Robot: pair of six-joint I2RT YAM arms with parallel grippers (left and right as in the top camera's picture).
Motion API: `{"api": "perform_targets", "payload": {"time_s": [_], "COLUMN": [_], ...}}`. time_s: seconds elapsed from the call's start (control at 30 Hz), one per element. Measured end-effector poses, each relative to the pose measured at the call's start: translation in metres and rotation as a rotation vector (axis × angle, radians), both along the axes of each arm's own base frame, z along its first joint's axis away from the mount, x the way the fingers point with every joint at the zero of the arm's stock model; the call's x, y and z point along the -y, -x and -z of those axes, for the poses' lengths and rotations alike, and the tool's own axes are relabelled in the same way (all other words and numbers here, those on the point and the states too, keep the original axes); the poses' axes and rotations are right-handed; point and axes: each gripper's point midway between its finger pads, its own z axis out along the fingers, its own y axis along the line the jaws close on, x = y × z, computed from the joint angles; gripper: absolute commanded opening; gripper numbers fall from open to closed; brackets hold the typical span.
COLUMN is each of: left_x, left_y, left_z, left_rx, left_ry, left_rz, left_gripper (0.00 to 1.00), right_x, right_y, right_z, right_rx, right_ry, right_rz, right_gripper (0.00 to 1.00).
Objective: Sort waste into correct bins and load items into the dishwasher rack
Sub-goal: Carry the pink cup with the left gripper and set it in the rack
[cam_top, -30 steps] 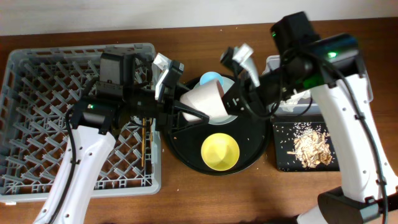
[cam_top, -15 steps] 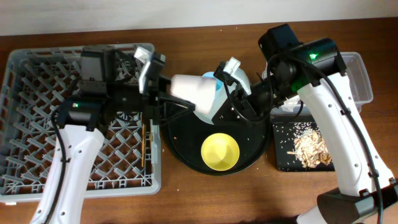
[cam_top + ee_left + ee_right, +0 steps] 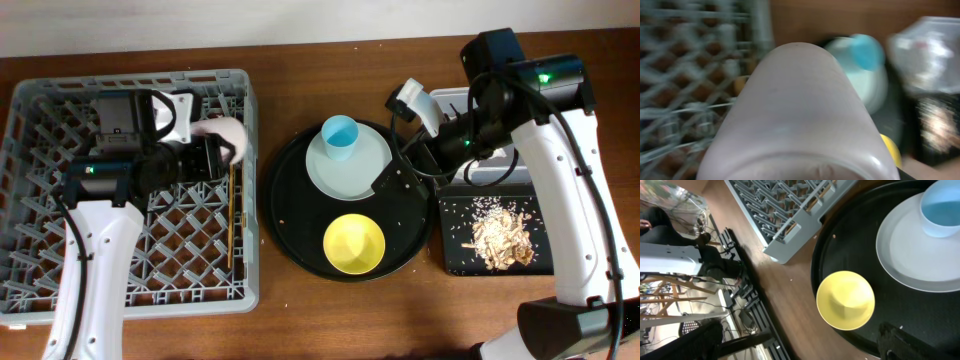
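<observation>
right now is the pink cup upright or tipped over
Tipped on its side: the pink cup lies horizontal in the left gripper above the dishwasher rack, base pointing toward the wrist camera.

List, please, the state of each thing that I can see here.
pink cup, held in left claw over rack
blue cup, upright on plate
yellow bowl, upright, empty
chopsticks, lying in rack
right claw, open, empty
food scraps, heaped in black bin

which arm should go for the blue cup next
Right. The right end effector is open and empty beside the plate carrying the blue cup; the left end effector holds the pink cup over the rack.
</observation>
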Motion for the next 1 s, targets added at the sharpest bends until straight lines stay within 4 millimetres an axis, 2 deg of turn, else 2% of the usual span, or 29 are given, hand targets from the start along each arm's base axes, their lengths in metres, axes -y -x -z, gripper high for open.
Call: {"api": "perform_targets", "payload": {"time_s": [0.13, 0.2, 0.47, 0.7, 0.73, 0.8, 0.87, 0.9, 0.93, 1.0], "left_x": [-0.023, -0.028, -0.034, -0.034, -0.034, -0.034, -0.034, -0.034, -0.034, -0.034], "left_y": [-0.006, -0.013, -0.059, -0.071, -0.071, -0.072, -0.072, -0.073, -0.073, -0.075], "left_z": [0.006, 0.01, 0.054, 0.083, 0.088, 0.098, 0.105, 0.107, 0.107, 0.107], "left_rx": [-0.004, -0.002, -0.021, -0.068, -0.08, -0.103, -0.119, -0.124, -0.124, -0.116], "left_ry": [-0.095, -0.116, -0.141, -0.144, -0.145, -0.147, -0.149, -0.149, -0.149, -0.149], "left_rz": [-0.101, -0.125, -0.158, -0.159, -0.158, -0.157, -0.155, -0.155, -0.155, -0.156], "left_gripper": [0.06, 0.06, 0.06, 0.06, 0.1, 0.29, 0.42, 0.53, 0.58, 0.74], "right_x": [0.006, 0.011, 0.027, 0.031, 0.031, 0.031, 0.031, 0.031, 0.032, 0.032], "right_y": [-0.002, -0.003, -0.007, -0.008, -0.008, -0.008, -0.008, -0.008, -0.008, -0.008], "right_z": [0.006, 0.01, 0.022, 0.024, 0.024, 0.024, 0.024, 0.024, 0.025, 0.025], "right_rx": [0.008, 0.012, 0.031, 0.035, 0.035, 0.035, 0.035, 0.035, 0.035, 0.035], "right_ry": [0.049, 0.083, 0.201, 0.228, 0.229, 0.23, 0.23, 0.23, 0.232, 0.233], "right_rz": [0.006, 0.011, 0.026, 0.029, 0.029, 0.029, 0.03, 0.029, 0.029, 0.03], "right_gripper": [0.98, 0.98, 0.98, 0.99, 0.98, 0.98, 0.98, 0.98, 0.98, 0.99]}}
